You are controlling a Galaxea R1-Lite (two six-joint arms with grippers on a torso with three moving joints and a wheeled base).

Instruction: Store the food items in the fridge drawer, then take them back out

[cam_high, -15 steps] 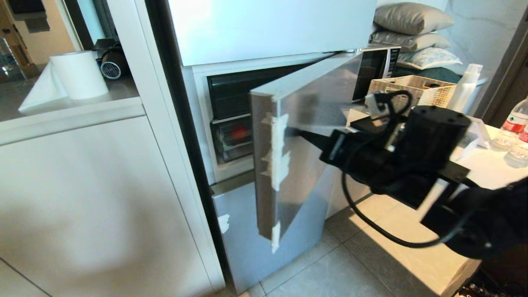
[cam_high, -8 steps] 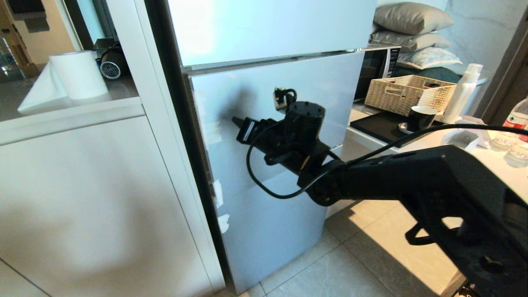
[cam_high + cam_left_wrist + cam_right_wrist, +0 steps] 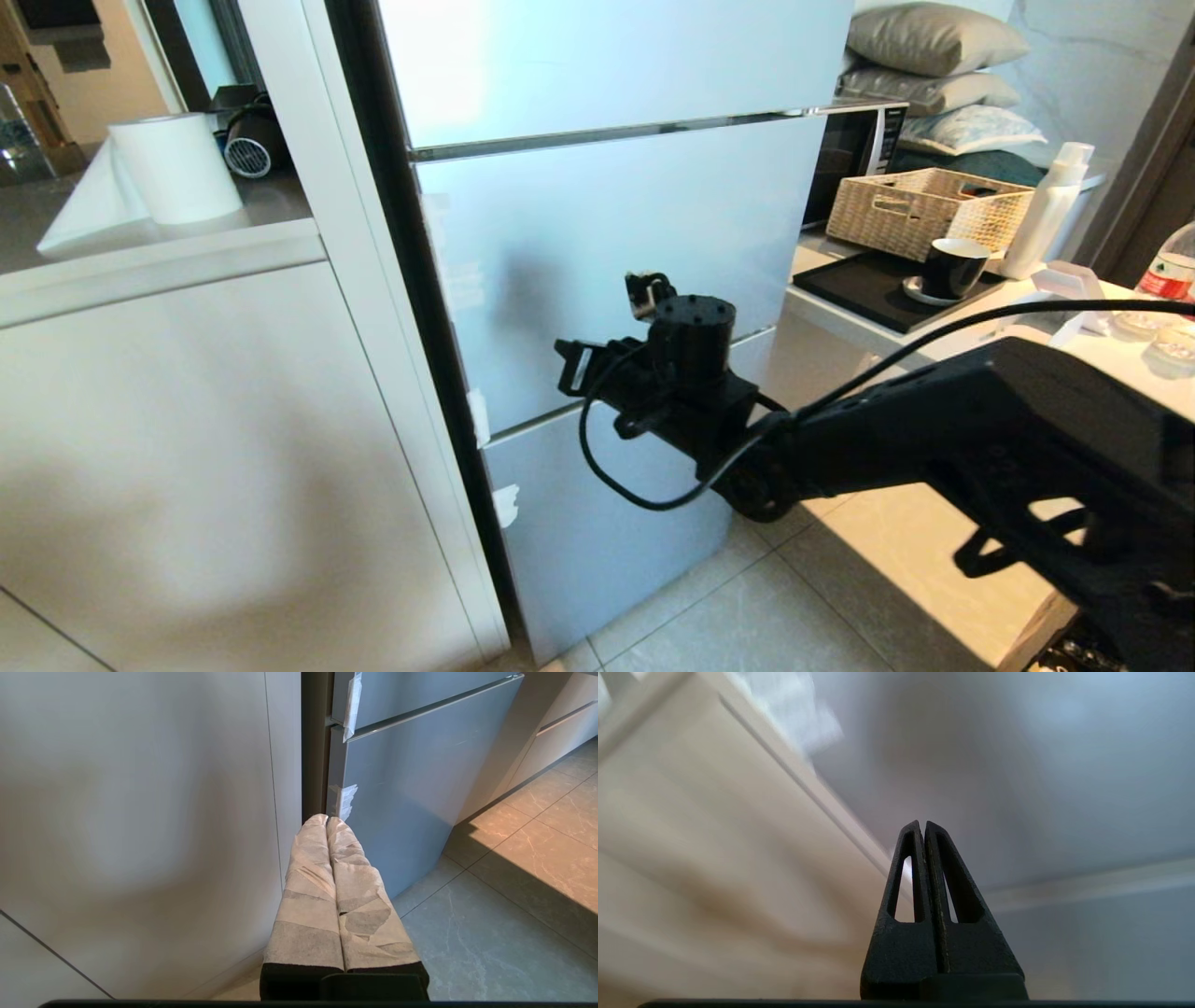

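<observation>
Right gripper (image 3: 564, 357) empty, fingers pressed together, near closed fridge door (image 3: 597, 261). Food items, fridge drawer hidden behind it. Left gripper (image 3: 327, 820) closed, low beside fridge.

Grey fridge (image 3: 597, 243), white cabinet (image 3: 187, 448), sunlit tile floor (image 3: 766, 616).

Tiled floor (image 3: 747, 607) bears the closed fridge (image 3: 597, 280).

Fruits and drawer hidden from view.
</observation>
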